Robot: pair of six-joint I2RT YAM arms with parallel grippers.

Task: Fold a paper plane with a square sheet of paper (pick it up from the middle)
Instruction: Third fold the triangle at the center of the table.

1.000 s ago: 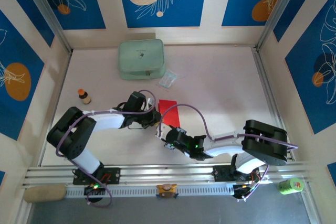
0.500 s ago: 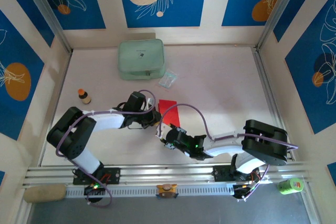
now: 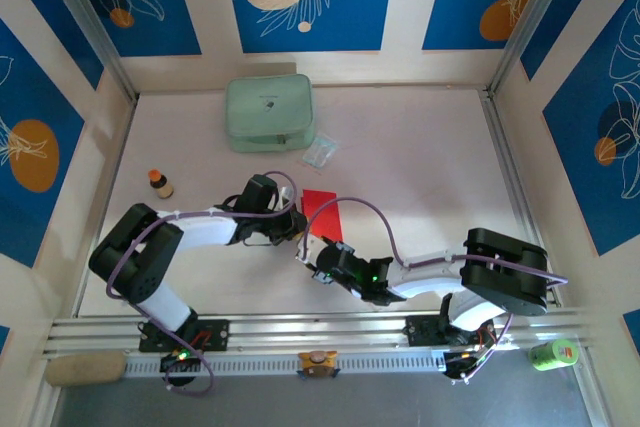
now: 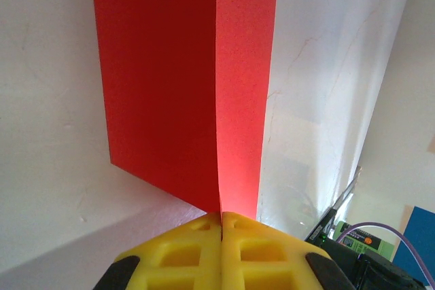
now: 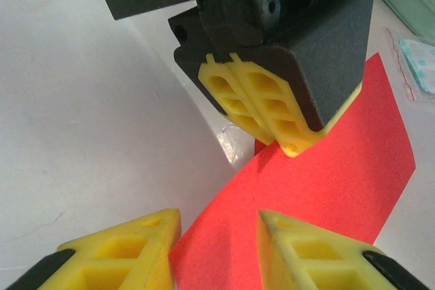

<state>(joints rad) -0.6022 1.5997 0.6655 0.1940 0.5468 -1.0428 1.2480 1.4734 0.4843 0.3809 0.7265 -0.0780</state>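
White tabletop (image 3: 420, 167), blue-patterned walls round it. Left gripper (image 4: 221, 216): its 2 yellow fingers (image 4: 251, 246) are pressed tight together w/ the near edge of the square sheet of paper (image 4: 163, 86) pinched btwn them, right on a crease running away from the tips. Darker panel sits left of the crease, brighter panel right. That edge is lifted off the table, prob. so the fold stays open for the other arm to reach.

Right gripper (image 5: 219, 236): fingers (image 5: 312, 256) partly open, 1 each side of the sheet's near corner. Can't tell if they touch it. It looks lined up to close on the paper or press the fold, just short of the left gripper's tips.

From above, the sheet lies mid-table, just beyond both grippers, which meet at its near left corner.

Further out: small clear packet (image 3: 321, 151) past the sheet's far side, pale green pouch (image 3: 268, 113) beyond that, little bottle (image 3: 159, 183) off left, all apart from the work.

No plane shape yet; approx 1 fold in, by my reading.
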